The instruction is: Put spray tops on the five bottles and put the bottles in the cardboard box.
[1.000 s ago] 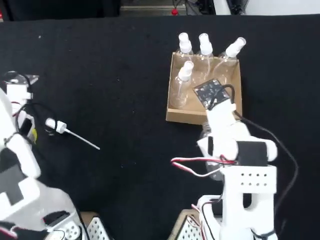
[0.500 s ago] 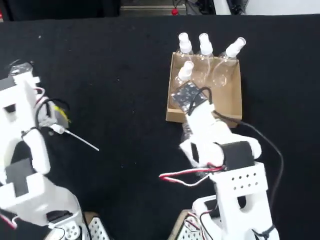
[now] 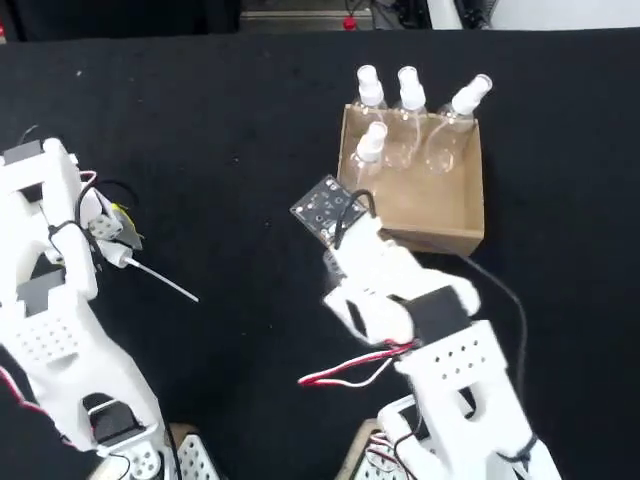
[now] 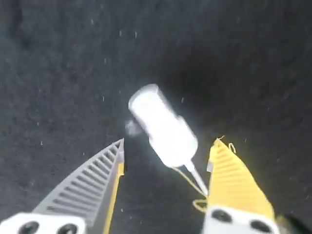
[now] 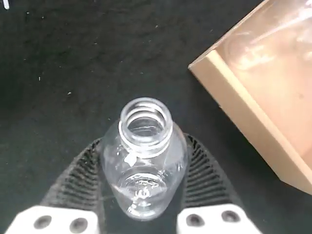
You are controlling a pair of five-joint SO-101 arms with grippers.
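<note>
Right end effector (image 5: 145, 146) clamps the uncapped bottle (image 5: 146, 122) just beside the box (image 5: 234, 87). Left end effector (image 4: 168, 144), open, straddles the spray top (image 4: 161, 124) on the desk (image 4: 73, 48). The top is likely light and slick: grip its head, not the thin tube (image 4: 193, 176).

The high view sits fixed above the near edge of the black cloth-covered table (image 3: 230, 110) and looks steeply down and forward across it to the shallow brown cardboard box (image 3: 440, 240), from farthest off. The left wrist view faces almost straight down, close over a white plastic spray top (image 4: 163, 129). The right wrist view looks down, close, along a clear open-necked plastic bottle (image 5: 145, 161), sharing a box corner with the high view.
</note>
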